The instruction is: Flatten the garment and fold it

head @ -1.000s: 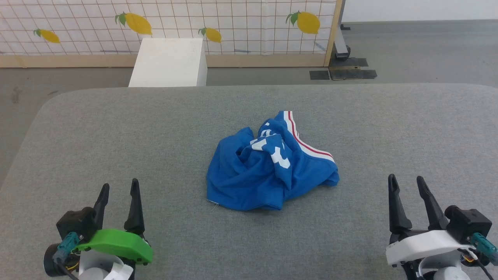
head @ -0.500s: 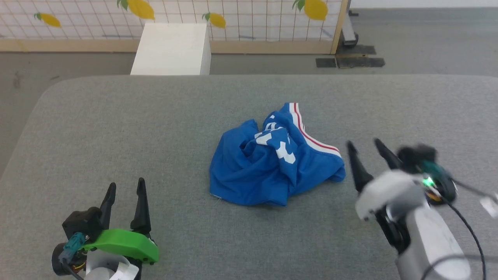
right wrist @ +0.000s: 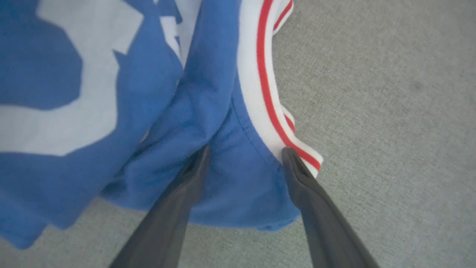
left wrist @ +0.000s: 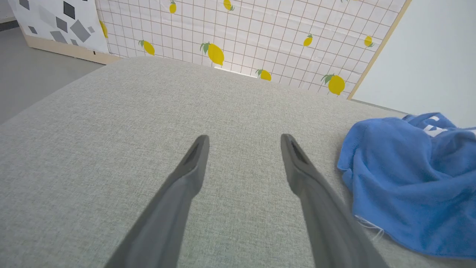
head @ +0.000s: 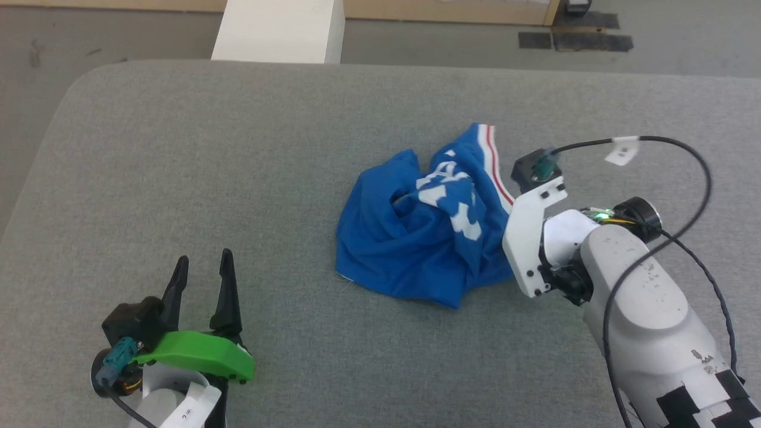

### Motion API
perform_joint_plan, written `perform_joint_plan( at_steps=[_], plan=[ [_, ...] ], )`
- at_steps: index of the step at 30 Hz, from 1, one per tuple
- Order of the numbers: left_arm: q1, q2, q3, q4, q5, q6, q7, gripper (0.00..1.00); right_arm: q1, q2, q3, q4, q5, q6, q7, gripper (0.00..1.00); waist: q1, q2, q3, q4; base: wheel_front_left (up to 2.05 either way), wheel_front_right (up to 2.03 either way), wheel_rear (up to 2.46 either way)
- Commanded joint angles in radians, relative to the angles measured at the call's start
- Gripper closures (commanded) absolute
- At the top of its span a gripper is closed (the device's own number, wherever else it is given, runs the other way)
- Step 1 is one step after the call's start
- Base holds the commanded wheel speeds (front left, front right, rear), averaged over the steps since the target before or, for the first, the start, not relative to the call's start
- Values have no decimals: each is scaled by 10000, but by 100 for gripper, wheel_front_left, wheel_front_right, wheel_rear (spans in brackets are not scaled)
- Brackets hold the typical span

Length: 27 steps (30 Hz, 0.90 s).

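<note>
**crumpled garment (head: 410,249), nothing grabbed**

The right gripper (right wrist: 246,150) has its fingers spread wide, straddling a blue fold beside the red-and-white trim, not pinching. The left gripper (left wrist: 244,137) is spread wide too, empty above the bench (head: 238,148), with the garment off to the right of its fingers.

Grey surface (head: 178,148) open left of crumpled garment (head: 404,249); right arm (head: 636,297) crowds its right edge.

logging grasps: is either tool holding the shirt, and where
Nothing is held. The right tool stands open astride a fold of the garment beside its striped trim; the left tool is open, clear of it.
</note>
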Motion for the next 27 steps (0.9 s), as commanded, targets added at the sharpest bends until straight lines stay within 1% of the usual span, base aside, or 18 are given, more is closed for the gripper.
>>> perform_joint_plan(
  at_steps=[1,8,9,10,11,15,18,21,27],
  plan=[
    [-202,-86,64,-9,161,-83,-47,0,-127,-55,240,103,93,37,277,0,0,0,182,123,0,0,0],
    [-338,-278,133,-40,315,-222,-47,0,-132,-262,1377,318,664,37,1155,0,0,0,426,227,0,0,0],
    [-353,-300,145,-42,334,-239,-47,0,-148,-314,1504,316,792,37,1239,49,0,0,450,231,0,0,0],
    [-365,-315,155,-46,352,-251,-47,0,-167,-351,1580,296,892,37,1263,78,0,0,463,231,0,0,0],
    [-375,-331,170,-53,375,-264,-47,0,-188,-387,1663,258,1009,37,1265,100,0,0,468,221,0,0,0],
    [-349,-371,234,-46,437,-298,-47,0,-243,-557,1852,146,1401,37,1181,100,0,0,378,128,0,0,0],
    [-287,-387,281,-53,473,-319,-47,0,-288,-657,1705,-14,1708,37,840,100,0,0,264,8,0,0,0],
    [-245,-404,288,-40,495,-344,-47,0,-285,-761,1229,-216,1969,37,430,100,0,0,145,-84,0,0,0],
    [-98,-440,296,20,502,-359,-47,0,282,-1270,-272,-754,2036,37,-167,100,0,0,-183,-270,0,0,0]
  ],
)
